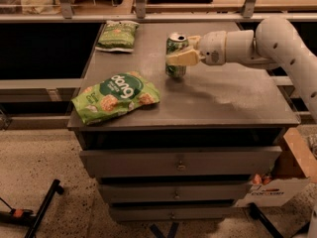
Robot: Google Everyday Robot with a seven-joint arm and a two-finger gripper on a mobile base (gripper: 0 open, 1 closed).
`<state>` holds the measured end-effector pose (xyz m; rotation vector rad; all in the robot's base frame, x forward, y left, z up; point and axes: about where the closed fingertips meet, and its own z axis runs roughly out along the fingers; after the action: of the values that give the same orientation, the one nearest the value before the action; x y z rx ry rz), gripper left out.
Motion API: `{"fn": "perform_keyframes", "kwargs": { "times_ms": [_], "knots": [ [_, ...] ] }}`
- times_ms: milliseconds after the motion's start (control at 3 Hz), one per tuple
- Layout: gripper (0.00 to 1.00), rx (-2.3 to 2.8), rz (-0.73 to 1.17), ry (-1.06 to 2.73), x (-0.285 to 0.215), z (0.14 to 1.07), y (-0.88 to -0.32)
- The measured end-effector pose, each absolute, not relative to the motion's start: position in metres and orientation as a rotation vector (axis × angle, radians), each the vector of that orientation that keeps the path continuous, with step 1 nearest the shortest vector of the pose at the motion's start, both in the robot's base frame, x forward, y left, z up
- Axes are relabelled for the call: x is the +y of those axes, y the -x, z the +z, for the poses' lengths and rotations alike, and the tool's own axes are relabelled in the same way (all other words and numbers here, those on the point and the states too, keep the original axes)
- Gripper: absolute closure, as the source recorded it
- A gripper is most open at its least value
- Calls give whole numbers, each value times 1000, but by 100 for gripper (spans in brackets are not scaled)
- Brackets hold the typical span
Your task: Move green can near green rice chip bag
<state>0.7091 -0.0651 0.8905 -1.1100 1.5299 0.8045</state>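
The green can [175, 56] stands upright near the middle of the grey cabinet top [233, 100], its silver top showing. My gripper [182, 52] reaches in from the right on a white arm and is shut on the can, one pale finger [181, 58] across its front. The green rice chip bag [116, 96], bright green with white "dang" lettering, lies flat at the front left of the top, left of and nearer than the can, with a gap between them.
A smaller, duller green bag [117, 35] lies at the back left corner. The cabinet has drawers [181, 161] below. A cardboard box [285, 175] sits on the floor at right, a black stand leg [42, 212] at lower left. A shelf rail [148, 18] runs behind.
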Motion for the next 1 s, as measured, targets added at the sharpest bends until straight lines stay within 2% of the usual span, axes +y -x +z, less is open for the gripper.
{"fn": "perform_keyframes", "kwargs": {
  "times_ms": [667, 1000],
  "knots": [
    [100, 1450, 919, 1226, -26, 891, -689],
    [82, 1438, 944, 1253, -19, 887, -686]
  ]
}}
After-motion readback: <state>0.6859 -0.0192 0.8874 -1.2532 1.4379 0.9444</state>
